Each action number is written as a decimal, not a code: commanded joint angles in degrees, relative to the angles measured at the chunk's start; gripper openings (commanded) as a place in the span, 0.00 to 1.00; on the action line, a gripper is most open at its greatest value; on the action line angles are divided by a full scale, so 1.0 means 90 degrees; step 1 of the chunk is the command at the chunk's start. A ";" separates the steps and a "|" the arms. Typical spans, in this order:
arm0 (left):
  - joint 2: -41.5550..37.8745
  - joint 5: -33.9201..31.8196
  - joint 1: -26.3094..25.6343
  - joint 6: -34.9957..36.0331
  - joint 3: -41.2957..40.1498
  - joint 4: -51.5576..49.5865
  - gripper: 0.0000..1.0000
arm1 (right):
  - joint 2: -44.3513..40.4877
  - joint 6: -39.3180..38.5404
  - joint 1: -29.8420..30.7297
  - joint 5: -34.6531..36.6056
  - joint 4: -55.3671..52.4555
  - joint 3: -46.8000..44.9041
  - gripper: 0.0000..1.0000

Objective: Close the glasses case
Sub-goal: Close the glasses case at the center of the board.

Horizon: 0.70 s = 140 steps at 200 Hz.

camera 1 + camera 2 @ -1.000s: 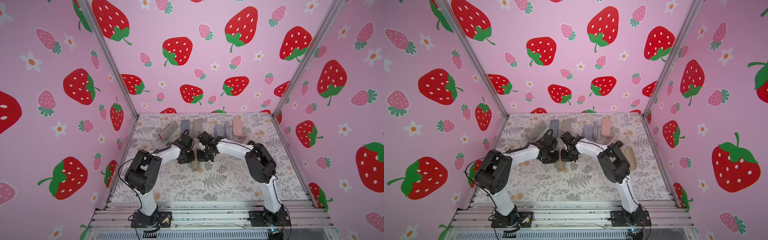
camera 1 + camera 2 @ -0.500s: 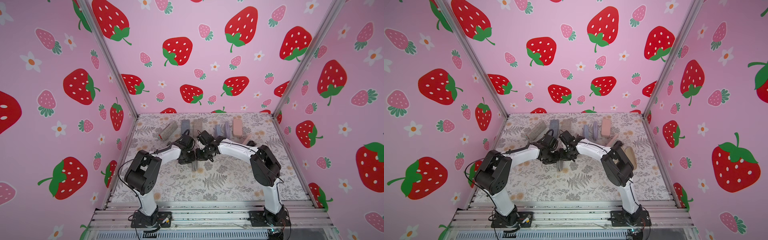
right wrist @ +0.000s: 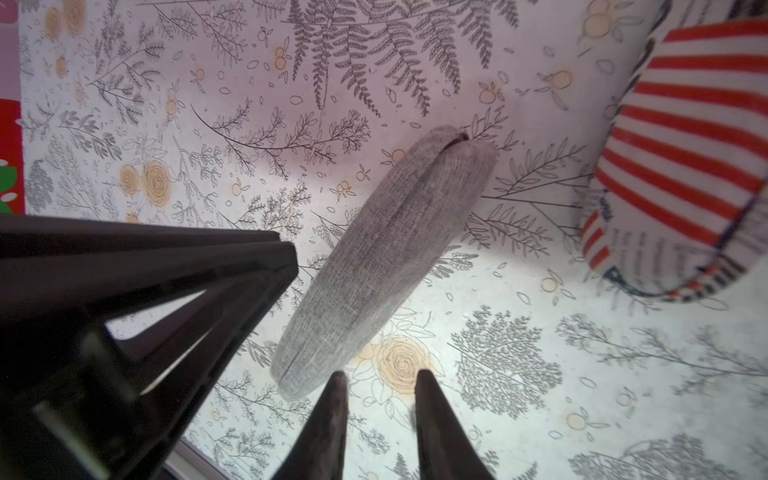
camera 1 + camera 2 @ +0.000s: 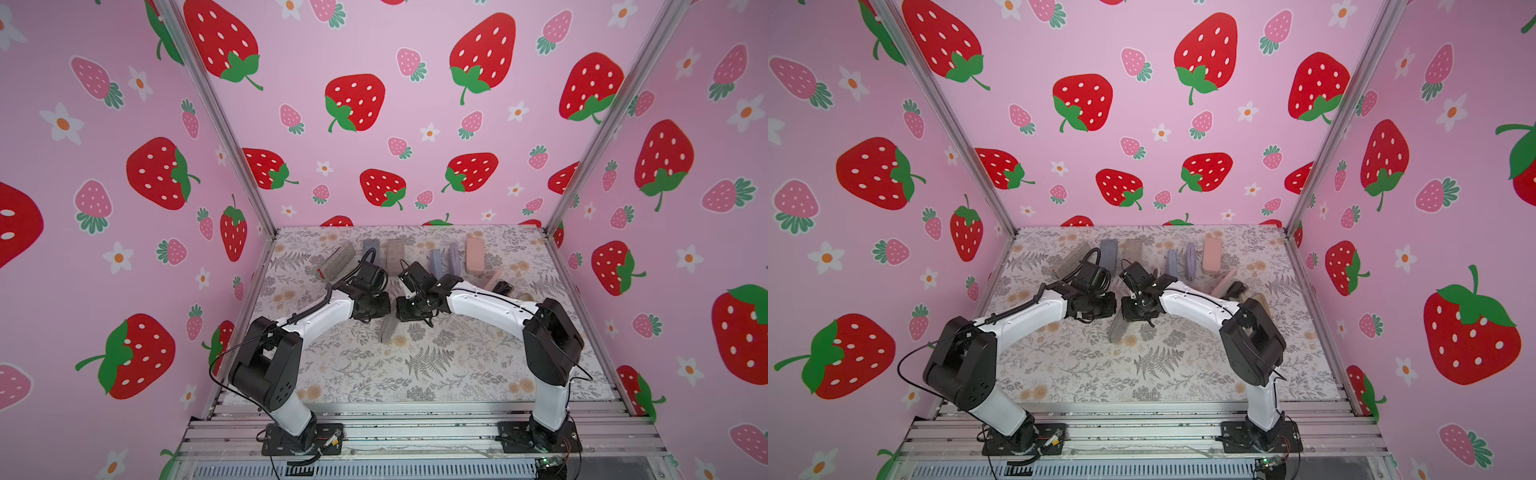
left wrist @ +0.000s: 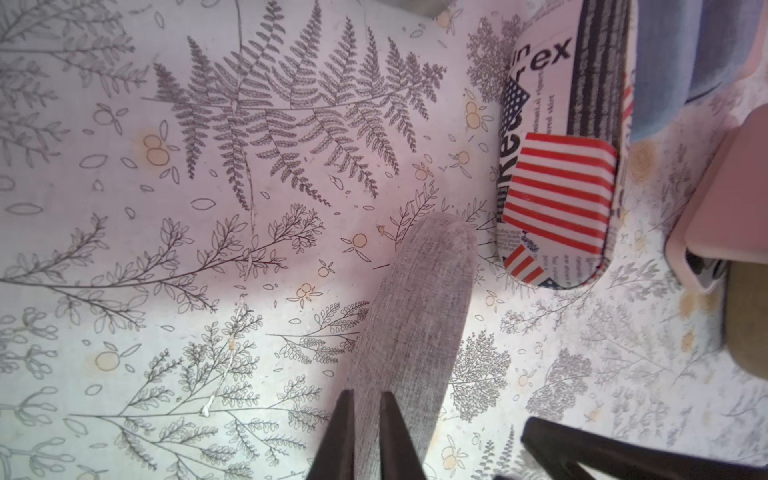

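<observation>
The glasses case [image 4: 388, 329] is a grey fabric one lying flat on the floral cloth at mid-table, lid down with only a thin seam showing [image 3: 382, 257]. My left gripper [image 5: 367, 395] hovers over one long side of the case [image 5: 415, 316]; its jaws stand a narrow gap apart and hold nothing. My right gripper [image 3: 379, 374] is open just past the case's near end, with bare cloth between its fingers. In both top views the two grippers [image 4: 376, 307] [image 4: 409, 309] face each other right above the case [image 4: 1118, 328].
A flag-and-newsprint case [image 5: 561, 199] lies close beside the grey one. Along the back stand several more cases: grey [image 4: 340, 261], blue [image 4: 435, 262] and pink [image 4: 474, 254]. A tan case [image 4: 1260, 301] lies behind the right arm. The left gripper's fingers [image 3: 166, 270] loom in the right wrist view.
Both grippers were shut a second ago; their jaws have now parted, the right wider than the left. The grey case has turned a little.
</observation>
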 commanded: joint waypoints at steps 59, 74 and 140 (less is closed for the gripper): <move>-0.0225 0.0217 -0.0303 0.0492 0.0153 -0.0173 0.78 | -0.1618 -0.0073 -0.0255 0.1709 -0.1083 -0.0458 0.76; -0.0110 0.0217 -0.0422 0.0666 0.0230 -0.0285 0.80 | -0.1842 -0.0054 -0.0495 0.1783 -0.1209 -0.0605 0.78; 0.0720 0.0194 -0.0508 0.0773 0.0539 -0.0357 0.71 | -0.2657 -0.0135 -0.1615 0.1522 -0.1310 -0.1176 0.80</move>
